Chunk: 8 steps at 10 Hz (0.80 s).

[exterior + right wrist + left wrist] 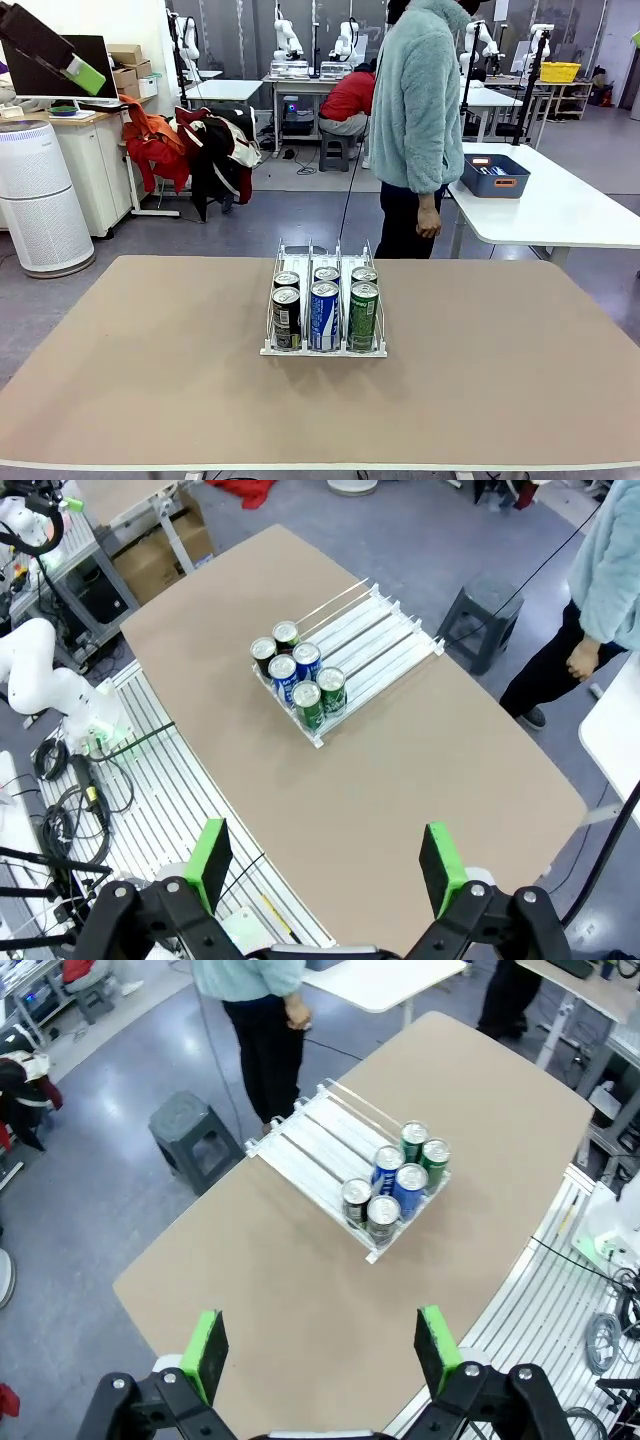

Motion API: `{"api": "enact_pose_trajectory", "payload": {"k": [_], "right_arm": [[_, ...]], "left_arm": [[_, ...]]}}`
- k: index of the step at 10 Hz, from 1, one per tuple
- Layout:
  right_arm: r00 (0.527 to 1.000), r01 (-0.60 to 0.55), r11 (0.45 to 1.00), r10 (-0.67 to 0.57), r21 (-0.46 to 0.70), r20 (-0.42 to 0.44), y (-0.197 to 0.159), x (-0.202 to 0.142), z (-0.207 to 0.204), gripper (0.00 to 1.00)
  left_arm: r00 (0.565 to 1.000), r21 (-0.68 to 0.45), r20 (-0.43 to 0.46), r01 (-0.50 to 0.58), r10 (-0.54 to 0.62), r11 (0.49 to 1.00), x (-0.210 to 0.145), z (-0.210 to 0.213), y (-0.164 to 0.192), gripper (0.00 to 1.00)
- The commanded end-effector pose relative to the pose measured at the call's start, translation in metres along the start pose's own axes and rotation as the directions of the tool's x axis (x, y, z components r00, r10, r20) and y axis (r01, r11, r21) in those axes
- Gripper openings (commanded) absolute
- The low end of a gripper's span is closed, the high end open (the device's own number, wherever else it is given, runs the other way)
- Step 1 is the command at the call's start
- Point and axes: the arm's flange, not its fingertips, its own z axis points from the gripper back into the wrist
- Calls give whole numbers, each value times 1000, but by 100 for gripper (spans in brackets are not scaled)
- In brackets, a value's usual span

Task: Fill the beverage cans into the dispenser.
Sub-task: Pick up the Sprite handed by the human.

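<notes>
The dispenser [323,352] stands in the middle of the tan table, its white front lip towards me. Several beverage cans fill the front of its three lanes, two deep: black [286,318] on the left, blue [324,315] in the middle, green [363,315] on the right. The back of the lanes [310,1140] is bare. My left gripper [321,1350] hangs open high above the table, well away from the cans [395,1175]. High on the other side, my right gripper [325,858] is open too, far from the dispenser [385,640] and the cans [298,675]. Neither holds anything.
A person [415,110] in a pale fleece stands at the table's far side, hand hanging down. A grey stool [190,1140] sits on the floor beside the far edge. A white table behind carries a dark-blue bin [495,175]. Bare tabletop [150,350] surrounds the dispenser.
</notes>
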Motion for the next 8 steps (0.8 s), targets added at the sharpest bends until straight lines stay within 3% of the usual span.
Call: {"api": "enact_pose_trajectory", "payload": {"k": [1,6,7,8], "right_arm": [[999,-16,1000,15,-19,-42,-11,-2,9,100],[1000,15,999,-16,-28,-25,-30,-18,17,100],[999,34,999,-35,-34,-23,-24,-13,13,100],[999,34,999,-35,-34,-23,-24,-13,13,100]], "left_arm": [[999,-85,18,38,-36,996,12,6,-4,100],[996,-187,67,73,-62,980,27,19,-15,100],[997,-101,40,67,-63,993,25,15,-16,100],[997,-101,40,67,-63,993,25,15,-16,100]]}}
